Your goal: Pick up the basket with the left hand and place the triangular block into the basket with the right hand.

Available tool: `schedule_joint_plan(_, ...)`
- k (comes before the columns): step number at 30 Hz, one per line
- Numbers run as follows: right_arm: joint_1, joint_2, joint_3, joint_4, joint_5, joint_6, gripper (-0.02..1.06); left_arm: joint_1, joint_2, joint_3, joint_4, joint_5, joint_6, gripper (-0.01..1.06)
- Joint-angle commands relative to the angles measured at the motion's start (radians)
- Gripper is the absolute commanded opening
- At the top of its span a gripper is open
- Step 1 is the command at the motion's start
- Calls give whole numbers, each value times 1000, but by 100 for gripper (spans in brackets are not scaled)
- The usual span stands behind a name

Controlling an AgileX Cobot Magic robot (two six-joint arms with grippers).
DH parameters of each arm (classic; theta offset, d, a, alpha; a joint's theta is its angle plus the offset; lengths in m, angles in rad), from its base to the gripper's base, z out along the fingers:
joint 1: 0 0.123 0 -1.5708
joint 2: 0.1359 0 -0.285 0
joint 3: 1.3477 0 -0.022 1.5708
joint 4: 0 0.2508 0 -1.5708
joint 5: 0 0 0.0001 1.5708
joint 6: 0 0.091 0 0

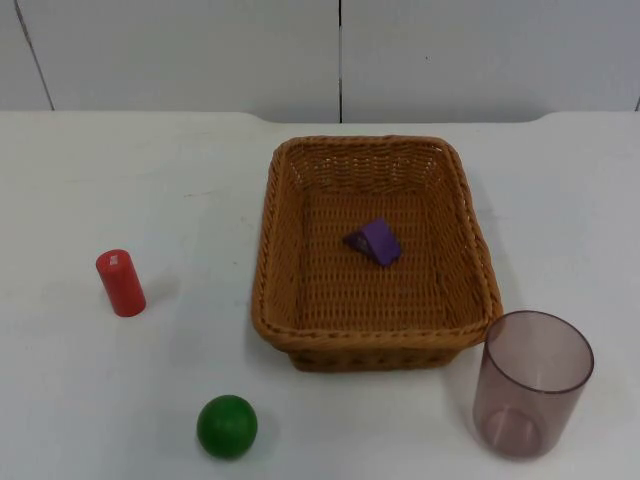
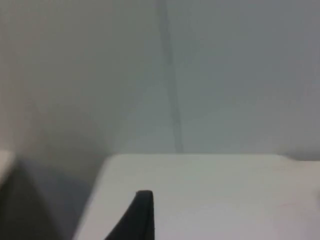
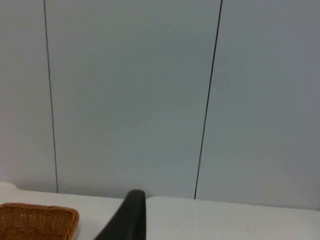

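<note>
— Nearest the camera, a green ball [image 1: 227,426] and a tinted plastic cup [image 1: 531,383] were seen on the white table [image 1: 100,170], with a red cylinder [image 1: 121,283] off to the left.

— And the task's things?

— The wicker basket [image 1: 300,345] was set flat on the table; the purple triangular block [image 1: 375,242] was lying inside it, near the middle.

— The grippers?

— The left gripper [image 2: 142,215] was raised high above the table, the right gripper [image 3: 131,215] also high and clear of the basket. Whether their fingers were apart or closed could not be told.

— The step?

— Placement was judged done. Nothing further seemed called for beyond both arms being kept back.
</note>
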Motion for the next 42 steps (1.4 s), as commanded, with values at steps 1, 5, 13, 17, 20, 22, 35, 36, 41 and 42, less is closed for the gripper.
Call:
schedule_joint_plan(1,-2,-23,8,-2,17,4,105,51,-54,-13,-25,18,53,105)
schedule_joint_plan(5,-2,-41,6,7,92,-3,105,155,-152,-18,-142,23,102,105)
schedule_joint_plan(13,0,-41,6,69,121,-24,105,137,-152,-18,-207,83,141,105)
schedule_joint_plan(17,0,-41,6,85,142,-51,105,137,-152,-16,-214,113,148,105)
schedule_joint_plan(20,0,-41,6,85,165,-51,105,137,-152,-16,-247,136,148,105)
schedule_joint_plan(22,0,-41,6,101,212,-52,105,137,-152,-16,-297,157,180,105)
schedule_joint_plan(35,0,-41,196,71,233,-46,105,137,-152,89,-341,155,241,105)
schedule_joint_plan(36,0,-41,234,53,217,-46,105,137,-152,114,-329,155,241,105)
schedule_joint_plan(41,0,-41,303,41,217,-46,105,137,-152,149,-303,170,228,105)
schedule_joint_plan(42,0,-41,308,40,221,-46,105,137,-152,156,-297,172,226,105)
